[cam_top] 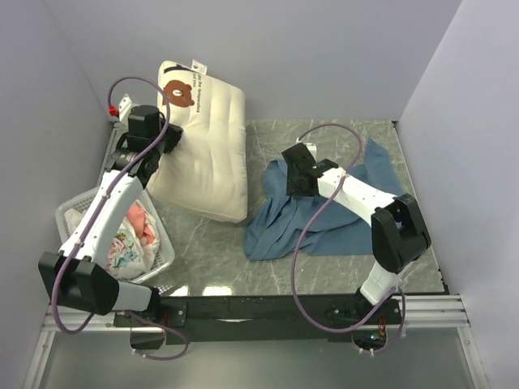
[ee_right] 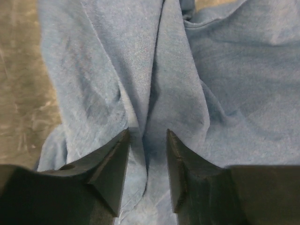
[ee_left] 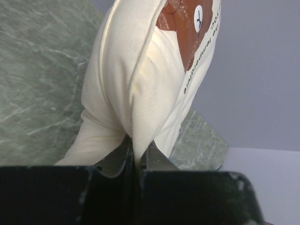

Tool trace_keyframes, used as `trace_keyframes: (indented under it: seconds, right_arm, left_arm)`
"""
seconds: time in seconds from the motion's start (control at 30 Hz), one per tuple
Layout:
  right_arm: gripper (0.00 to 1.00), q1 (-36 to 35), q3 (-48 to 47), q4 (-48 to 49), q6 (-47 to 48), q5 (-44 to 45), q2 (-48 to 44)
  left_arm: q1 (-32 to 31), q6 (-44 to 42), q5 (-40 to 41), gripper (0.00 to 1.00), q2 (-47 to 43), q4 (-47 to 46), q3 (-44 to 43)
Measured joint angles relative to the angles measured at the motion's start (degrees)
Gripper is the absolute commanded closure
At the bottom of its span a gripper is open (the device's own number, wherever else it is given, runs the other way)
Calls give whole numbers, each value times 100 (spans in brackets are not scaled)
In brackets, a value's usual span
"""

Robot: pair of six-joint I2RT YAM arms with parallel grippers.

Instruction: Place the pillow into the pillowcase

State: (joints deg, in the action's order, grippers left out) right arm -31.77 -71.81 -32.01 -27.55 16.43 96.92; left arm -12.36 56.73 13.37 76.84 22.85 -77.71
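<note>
Jaws of the left gripper (ee_left: 134, 152) are pinching the pillow (cam_top: 207, 154), held up back-left off the desk (cam_top: 211, 243), long axis near-to-far, bear end pointing rearward. Right gripper (ee_right: 147, 136) jaws are standing spread over the pillowcase (cam_top: 272, 223).

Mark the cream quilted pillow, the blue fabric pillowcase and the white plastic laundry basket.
cream quilted pillow (cam_top: 212, 158): top view, middle of its quilted face.
blue fabric pillowcase (cam_top: 280, 223): top view, crumpled near-left part.
white plastic laundry basket (cam_top: 160, 266): top view, near-right lattice wall.
</note>
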Motion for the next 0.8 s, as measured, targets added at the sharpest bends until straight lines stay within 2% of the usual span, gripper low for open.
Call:
trace_keyframes:
  seconds: [0.03, 0.13, 0.2, 0.43, 0.53, 0.8]
  right_arm:
    - [72, 37, -11, -15, 26, -57, 61]
    - [88, 66, -22, -31, 79, -227, 162]
    - [93, 66, -22, -39, 72, -354, 168]
    - [95, 55, -17, -155, 48, -863, -116]
    - [99, 52, -39, -201, 37, -1023, -284]
    - [100, 52, -223, -374, 52, -1187, -267]
  left_arm:
    - [-15, 66, -28, 99, 76, -81, 0]
    - [-105, 350, -26, 99, 170, -479, 236]
    - [-247, 614, 153, 99, 162, -846, 573]
    - [-968, 1646, 1154, 99, 162, -1729, 1543]
    - [-1213, 2039, 1648, 99, 111, -2105, 1834]
    - [-1322, 2656, 2476, 99, -485, -3012, 2778]
